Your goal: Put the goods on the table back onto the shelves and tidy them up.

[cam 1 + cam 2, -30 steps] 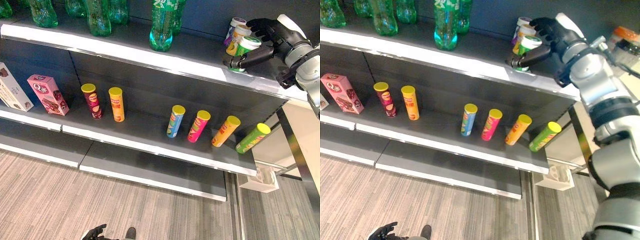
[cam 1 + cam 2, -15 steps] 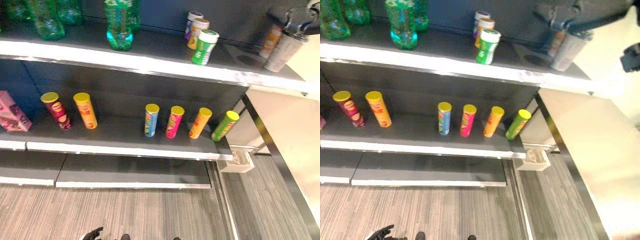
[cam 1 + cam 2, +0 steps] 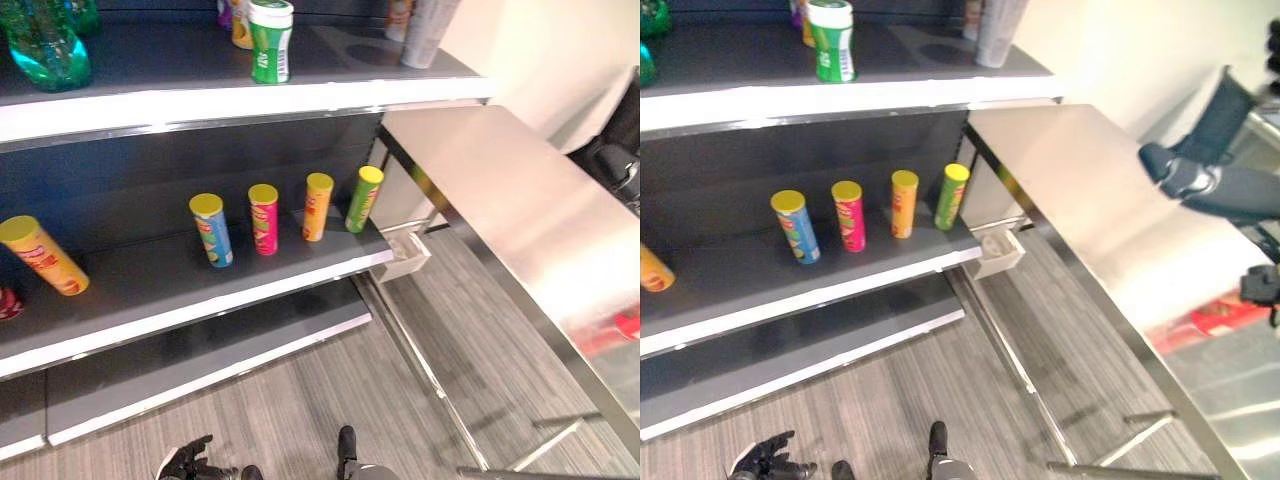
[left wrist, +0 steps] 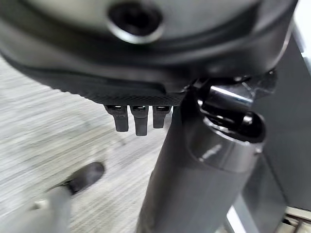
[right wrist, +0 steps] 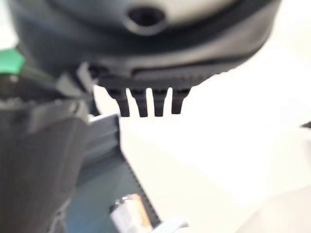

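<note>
Camera has swung right since the earlier frame; right hand [image 3: 1200, 135] is off the upper shelf [image 3: 250, 95], now above the steel tabletop [image 3: 520, 200]. Green can [image 3: 271, 40] stands on that shelf. Both eye views show a red packet [image 3: 1230, 315] on the tabletop's near end. Right wrist view: fingers [image 5: 146, 102] straight, nothing held. Left hand [image 3: 765, 462] hangs over the floor, fingers spread, empty.

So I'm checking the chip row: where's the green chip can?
The green chip can stands tilted at the right end of the middle shelf, next to the orange can, in the eye views.
</note>
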You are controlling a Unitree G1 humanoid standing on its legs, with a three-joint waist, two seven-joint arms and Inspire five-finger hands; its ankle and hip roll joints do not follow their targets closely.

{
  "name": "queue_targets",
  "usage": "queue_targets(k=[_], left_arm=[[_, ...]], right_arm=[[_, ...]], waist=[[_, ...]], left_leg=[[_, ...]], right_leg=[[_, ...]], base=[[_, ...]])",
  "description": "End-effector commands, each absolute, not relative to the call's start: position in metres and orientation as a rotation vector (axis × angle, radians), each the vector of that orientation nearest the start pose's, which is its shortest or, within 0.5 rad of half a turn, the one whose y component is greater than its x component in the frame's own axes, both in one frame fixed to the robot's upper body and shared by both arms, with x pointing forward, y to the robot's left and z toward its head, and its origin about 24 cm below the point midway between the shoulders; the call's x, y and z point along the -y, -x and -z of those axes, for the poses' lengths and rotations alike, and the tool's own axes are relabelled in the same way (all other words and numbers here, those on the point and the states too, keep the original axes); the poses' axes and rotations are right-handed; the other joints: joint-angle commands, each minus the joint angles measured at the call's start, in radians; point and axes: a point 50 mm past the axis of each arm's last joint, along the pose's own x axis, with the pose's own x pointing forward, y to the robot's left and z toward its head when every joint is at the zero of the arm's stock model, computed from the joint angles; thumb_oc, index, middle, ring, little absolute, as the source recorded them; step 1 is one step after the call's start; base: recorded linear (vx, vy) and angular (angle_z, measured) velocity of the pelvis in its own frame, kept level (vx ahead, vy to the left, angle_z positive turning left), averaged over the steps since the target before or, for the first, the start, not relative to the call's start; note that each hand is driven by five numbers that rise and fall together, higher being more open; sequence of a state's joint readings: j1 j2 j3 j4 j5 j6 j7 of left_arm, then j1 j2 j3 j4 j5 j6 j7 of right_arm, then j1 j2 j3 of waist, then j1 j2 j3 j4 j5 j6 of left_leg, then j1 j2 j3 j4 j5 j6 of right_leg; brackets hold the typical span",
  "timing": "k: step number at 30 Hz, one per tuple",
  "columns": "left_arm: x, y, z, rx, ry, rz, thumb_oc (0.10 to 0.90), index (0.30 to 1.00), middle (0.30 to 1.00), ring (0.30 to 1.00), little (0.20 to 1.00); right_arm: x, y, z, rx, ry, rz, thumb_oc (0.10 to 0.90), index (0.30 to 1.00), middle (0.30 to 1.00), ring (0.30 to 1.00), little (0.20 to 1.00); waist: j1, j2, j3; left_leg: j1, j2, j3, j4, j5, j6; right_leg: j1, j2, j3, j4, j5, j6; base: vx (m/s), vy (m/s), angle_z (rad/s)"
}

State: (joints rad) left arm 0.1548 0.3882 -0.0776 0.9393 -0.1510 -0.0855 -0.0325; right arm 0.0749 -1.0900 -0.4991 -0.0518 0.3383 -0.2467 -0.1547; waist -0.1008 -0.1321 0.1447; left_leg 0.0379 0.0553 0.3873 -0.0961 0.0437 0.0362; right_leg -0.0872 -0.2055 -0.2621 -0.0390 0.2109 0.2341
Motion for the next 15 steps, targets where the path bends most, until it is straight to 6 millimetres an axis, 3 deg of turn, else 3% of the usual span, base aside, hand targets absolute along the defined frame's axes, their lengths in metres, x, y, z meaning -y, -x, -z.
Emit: queue_targets(k=[1,4,7,9,11,12,15], left_arm=[[-0.309,-0.097,0.117,-0.969,-0.33,-0.19,0.8,0.9,0.9,0.9,0.9],[-0.315,-0.088,0.116,-0.974,-0.304,-0.236,0.8,0.9,0.9,0.9,0.9],[-0.315,-0.084,0.117,-0.986,-0.298,-0.242,0.8,0.9,0.9,0.9,0.9],[-0.315,-0.085,0.117,-0.983,-0.289,-0.251,0.8,0.9,0.9,0.9,0.9],[-0.313,-0.084,0.118,-0.98,-0.274,-0.254,0.8,0.9,0.9,0.9,0.9],[-0.312,-0.084,0.118,-0.979,-0.274,-0.253,0.8,0.9,0.9,0.9,0.9],[-0.303,-0.088,0.121,-0.967,-0.244,-0.237,0.8,0.9,0.9,0.9,0.9]], right_arm=[[0.34,-0.197,-0.352,0.931,0.843,0.492,0.8,0.9,0.9,0.9,0.9],[0.342,-0.205,-0.348,0.839,0.958,0.495,0.8,0.9,0.9,0.9,0.9],[0.343,-0.209,-0.344,0.797,0.999,0.493,0.8,0.9,0.9,0.9,0.9],[0.344,-0.21,-0.343,0.759,1.032,0.486,0.8,0.9,0.9,0.9,0.9],[0.344,-0.207,-0.345,0.767,1.028,0.472,0.8,0.9,0.9,0.9,0.9],[0.344,-0.207,-0.345,0.767,1.028,0.472,0.8,0.9,0.9,0.9,0.9],[0.347,-0.206,-0.348,0.773,0.986,0.463,0.8,0.9,0.9,0.9,0.9]], waist=[[0.088,-0.001,-0.006],[0.127,-0.006,-0.033],[0.141,-0.018,-0.053],[0.14,-0.034,-0.061],[0.144,-0.038,-0.071],[0.145,-0.036,-0.071],[0.125,-0.016,-0.073]], left_leg=[[0.036,0.056,-0.065,0.009,-0.1,-0.062],[0.038,0.081,0.019,0.012,-0.099,-0.077],[0.041,0.087,0.054,0.015,-0.101,-0.086],[0.047,0.106,0.076,0.02,-0.084,-0.109],[0.051,0.141,0.086,0.022,-0.06,-0.142],[0.052,0.145,0.086,0.022,-0.059,-0.146],[0.05,0.219,0.084,0.021,-0.01,-0.192]], right_leg=[[0.047,-0.09,-0.036,0.087,-0.023,0.006],[0.096,-0.171,-0.198,0.112,0.012,0.027],[0.121,-0.184,-0.251,0.084,0.046,0.028],[0.133,-0.17,-0.26,0.028,0.044,0.028],[0.158,-0.125,-0.255,-0.038,-0.013,0.028],[0.159,-0.121,-0.255,-0.038,-0.015,0.028],[0.154,-0.05,-0.225,-0.047,-0.092,0.006]], base=[[-0.1,-0.029,-0.84],[-0.05,-0.112,-0.65],[-0.01,-0.159,-1.13],[0.02,-0.359,-0.74],[0.04,-0.293,-0.35],[0.02,-0.255,-0.19],[0.02,-0.327,-0.2]])
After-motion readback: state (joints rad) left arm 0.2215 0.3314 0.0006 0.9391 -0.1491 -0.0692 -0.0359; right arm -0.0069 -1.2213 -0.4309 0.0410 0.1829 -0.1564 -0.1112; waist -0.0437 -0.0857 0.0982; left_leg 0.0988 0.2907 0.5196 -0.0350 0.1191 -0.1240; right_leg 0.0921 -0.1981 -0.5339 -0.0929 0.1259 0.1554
